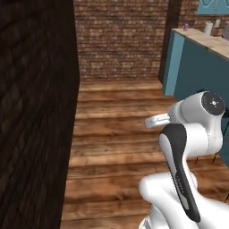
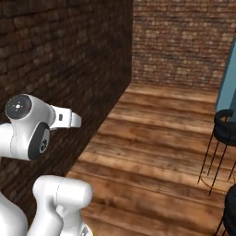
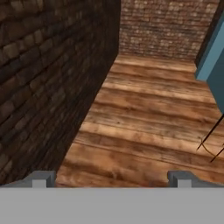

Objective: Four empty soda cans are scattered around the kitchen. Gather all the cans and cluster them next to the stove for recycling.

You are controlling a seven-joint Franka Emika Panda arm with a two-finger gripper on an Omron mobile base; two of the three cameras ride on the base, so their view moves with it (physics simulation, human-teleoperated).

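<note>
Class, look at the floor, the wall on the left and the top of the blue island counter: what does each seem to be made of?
Floor: wood planks, brown with a slight sheen, judging by grain and seams.
Wall: dark matte brick, shown by mortar lines.
Island counter top: pale, probably light wood or laminate; too far to tell. Its sides look painted blue.

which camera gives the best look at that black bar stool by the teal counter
The right base view: the bar stool shows its round black seat and thin legs on the wooden floor, beside the teal counter. The hand view catches just thin legs at its right edge. In the left base view I cannot make it out clearly.
</note>
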